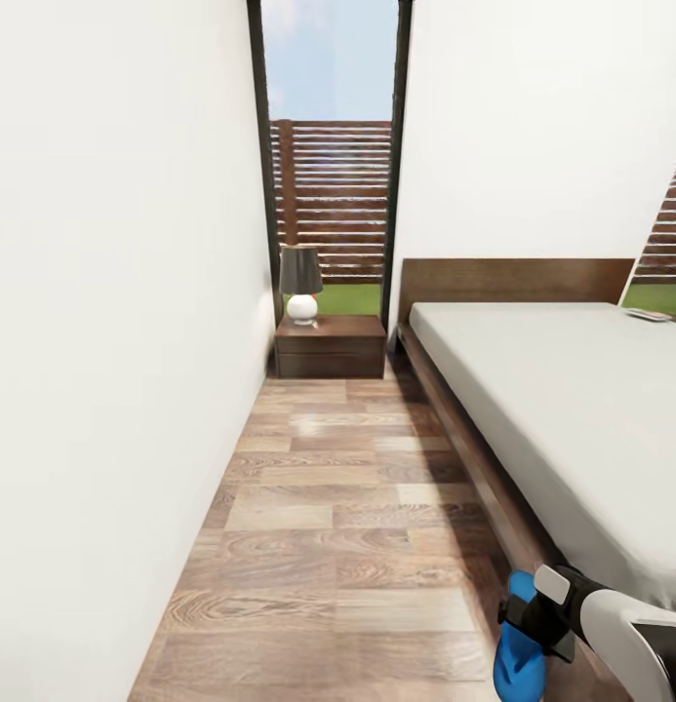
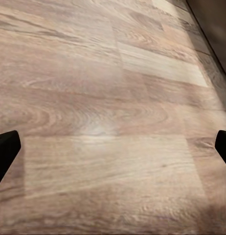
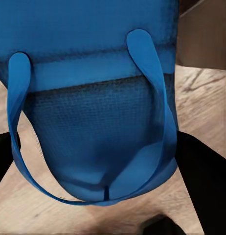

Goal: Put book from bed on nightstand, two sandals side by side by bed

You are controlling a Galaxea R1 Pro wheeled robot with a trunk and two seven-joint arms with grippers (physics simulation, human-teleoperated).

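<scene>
Sandal [image 3: 101, 122]: bright blue flip-flop, one of the pair, held in the right gripper [image 1: 535, 624] at the lower right of the head view, over the wooden floor [image 1: 328, 507] just beside the bed [image 1: 572, 409] frame. In the right wrist view the sole fills most of the frame, thin blue straps looping across it to a toe post; the dark fingers [image 3: 203, 176] press against its two edges, closed on the sandal. In the head view the sandal [image 1: 519, 648] hangs with its long axis roughly vertical.

Right gripper: black fingers on a white and grey wrist, clamped on the sandal.

Left gripper [image 2: 113, 147]: two dark fingertips at opposite edges of the left wrist view, spread wide, nothing between them but floor planks.

Bed: low, plain light-grey mattress, dark wooden platform and headboard, along the right side of the head view. A small flat object [image 1: 648, 314] lies at the mattress's far corner near the headboard; too small to identify.

Nightstand [image 1: 330, 347]: dark reddish-brown, at the far end of the aisle, beside the headboard, against the window. Bears a lamp [image 1: 300, 285] with black shade and white round base.

Surroundings: white wall [image 1: 113, 341] on the left; tall narrow window showing a slatted fence [image 1: 330, 195], grass and sky.
</scene>
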